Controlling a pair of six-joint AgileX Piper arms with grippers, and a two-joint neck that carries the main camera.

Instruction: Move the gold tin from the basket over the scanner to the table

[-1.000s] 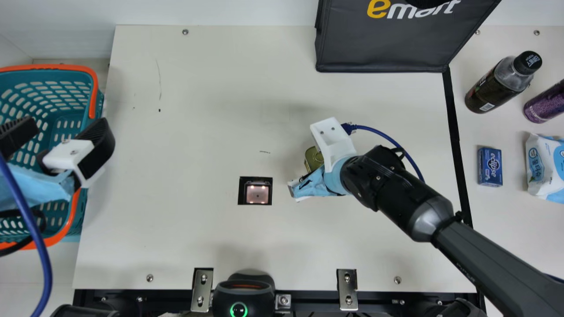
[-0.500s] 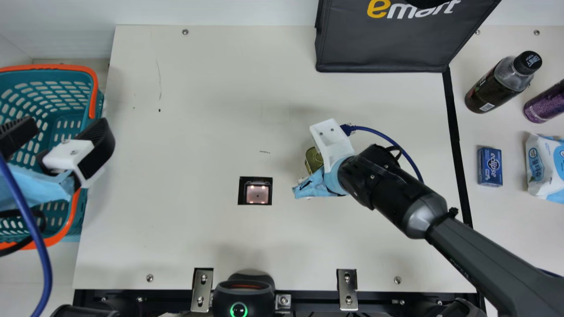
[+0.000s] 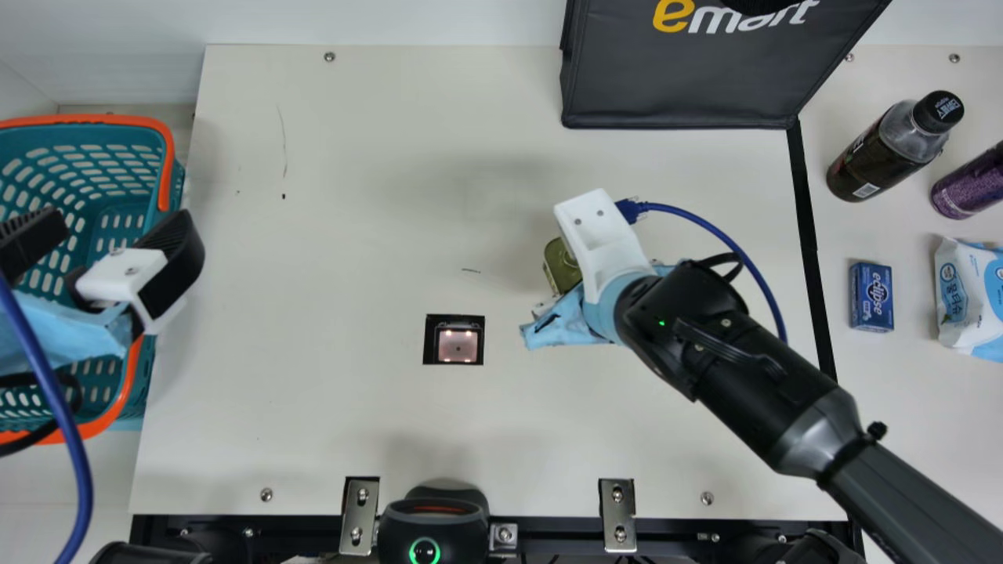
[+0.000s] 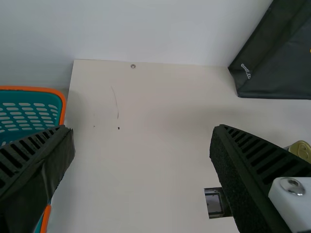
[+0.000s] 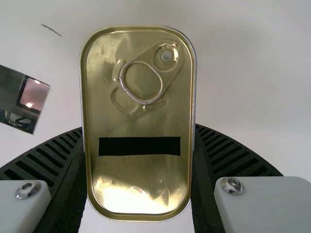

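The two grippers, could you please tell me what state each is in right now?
Left gripper: open, holding nothing.
Right gripper: closed on the gold tin.

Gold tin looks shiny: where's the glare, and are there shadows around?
Right wrist view: brightest glare on the gold tin, at the end away from its pull tab, beyond the black strip; main view: soft-edged shadow on the table beside the tin, small bright lights in the scanner.
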